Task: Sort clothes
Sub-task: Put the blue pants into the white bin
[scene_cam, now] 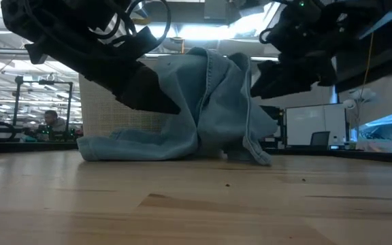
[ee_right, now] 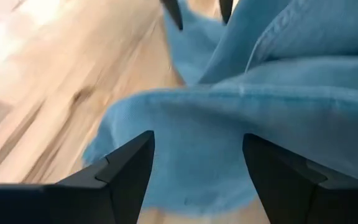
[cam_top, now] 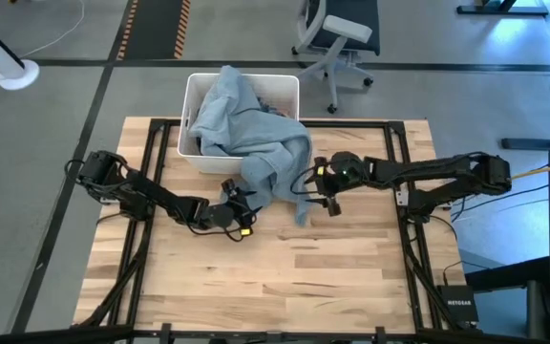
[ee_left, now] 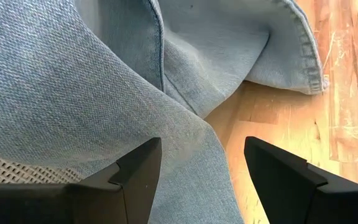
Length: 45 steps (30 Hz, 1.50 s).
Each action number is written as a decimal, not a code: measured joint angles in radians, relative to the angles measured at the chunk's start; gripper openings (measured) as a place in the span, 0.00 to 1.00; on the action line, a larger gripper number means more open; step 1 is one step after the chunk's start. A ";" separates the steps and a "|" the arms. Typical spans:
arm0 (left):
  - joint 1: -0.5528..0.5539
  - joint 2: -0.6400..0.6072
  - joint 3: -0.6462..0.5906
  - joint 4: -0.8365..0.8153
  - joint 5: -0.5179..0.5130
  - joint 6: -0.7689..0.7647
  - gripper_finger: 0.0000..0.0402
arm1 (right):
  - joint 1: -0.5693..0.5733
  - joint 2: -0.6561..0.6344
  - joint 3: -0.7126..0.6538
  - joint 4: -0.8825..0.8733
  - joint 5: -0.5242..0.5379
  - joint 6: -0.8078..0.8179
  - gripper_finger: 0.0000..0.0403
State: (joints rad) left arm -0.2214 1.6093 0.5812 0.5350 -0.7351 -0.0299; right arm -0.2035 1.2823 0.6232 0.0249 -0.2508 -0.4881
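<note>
With fingers apart and holding nothing, the left gripper at 7 o'clock and the right gripper at 3 o'clock flank the denim piece, which drapes from the bin onto the table, so the sorting seems barely started.

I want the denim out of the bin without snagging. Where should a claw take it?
Grip the denim piece at the fold hanging over the bin rim onto the table. Come from the table side, as both open claws, left and right, are: that bunched fabric lies free, probably easy to pinch.
</note>
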 joint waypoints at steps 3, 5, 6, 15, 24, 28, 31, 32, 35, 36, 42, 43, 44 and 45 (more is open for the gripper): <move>0.000 0.000 0.000 0.000 0.000 0.000 0.56 | 0.000 -0.043 0.029 -0.137 0.028 0.001 0.66; 0.000 0.000 0.000 0.000 0.000 0.000 0.56 | 0.000 -0.070 0.037 -0.204 0.080 0.000 0.66; 0.000 0.000 0.000 0.001 0.000 0.000 0.56 | 0.000 -0.080 0.037 -0.232 0.115 -0.006 0.66; 0.001 0.000 0.000 0.011 0.000 0.002 0.56 | -0.018 0.005 0.035 -0.094 0.253 -0.054 0.66; 0.001 0.000 0.000 0.048 0.000 0.010 0.56 | 0.009 0.265 0.035 0.281 0.022 0.010 0.66; 0.002 0.000 0.000 0.053 0.000 0.034 0.56 | 0.042 0.329 0.035 0.452 0.079 0.009 0.66; 0.007 0.000 0.000 0.053 0.000 0.034 0.56 | 0.049 0.352 0.035 0.571 0.113 0.009 0.66; 0.006 0.000 0.000 0.055 0.000 0.035 0.56 | 0.049 0.356 0.035 0.595 0.116 0.009 0.66; -0.022 -0.020 0.007 0.042 -0.001 0.058 0.56 | 0.049 0.356 0.035 0.598 0.112 0.009 0.66; -0.037 -0.036 0.013 0.042 -0.001 0.071 0.56 | 0.049 0.356 0.035 0.593 0.108 0.009 0.66; -0.134 -0.162 0.037 -0.215 -0.182 0.085 0.56 | 0.049 0.356 0.035 0.523 0.105 -0.014 0.66; -0.143 -0.182 0.037 -0.285 -0.230 0.065 0.56 | 0.049 0.356 0.035 0.515 0.105 -0.015 0.66; -0.150 -0.197 0.038 -0.359 -0.270 0.042 0.56 | 0.049 0.356 0.035 0.514 0.105 -0.016 0.66; -0.152 -0.204 0.038 -0.429 -0.294 0.012 0.56 | 0.049 0.356 0.035 0.515 0.108 -0.017 0.66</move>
State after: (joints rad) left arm -0.3737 1.4054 0.6189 0.1062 -1.0290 -0.0180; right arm -0.1547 1.6386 0.6586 0.5394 -0.1428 -0.5052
